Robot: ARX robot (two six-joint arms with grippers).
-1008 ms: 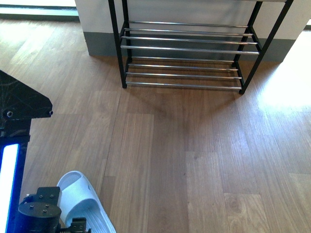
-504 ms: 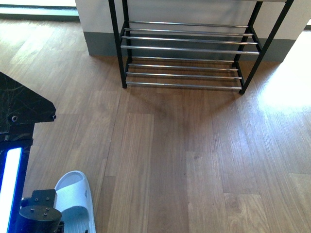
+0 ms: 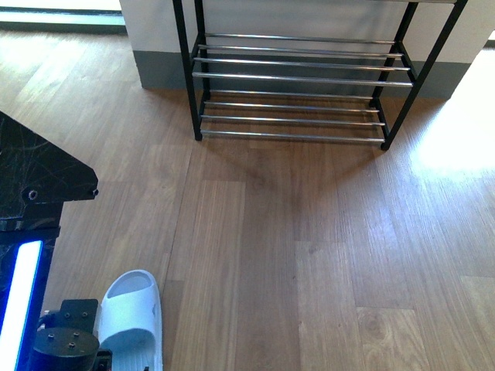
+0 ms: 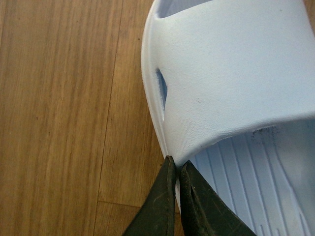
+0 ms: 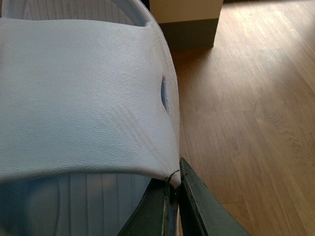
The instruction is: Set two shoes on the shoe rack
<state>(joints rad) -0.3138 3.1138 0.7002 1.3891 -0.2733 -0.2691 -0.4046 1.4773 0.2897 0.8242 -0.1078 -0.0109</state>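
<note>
The shoes here are pale moulded slides, not lace-ups. The left end effector [image 4: 176, 169] is pressed together on the thin side rim of one slide [image 4: 231, 78], right where the strap meets the sole. In the front view that slide [image 3: 133, 313] sits low at the near left, well apart from the shoe rack [image 3: 294, 77], whose chrome rods carry nothing. The right end effector [image 5: 175, 183] pinches the rim of the second slide [image 5: 78, 98] the same way; that arm is outside the front view. Both grips take only an edge, so the weight hangs off to one side, and a quick swing could let either slide pivot or slip out onto the wooden floor [image 3: 309, 255]. At the rack, a tilted sole could catch a rod or a post, or the toe could drop between the rods and leave the slide askew
</note>
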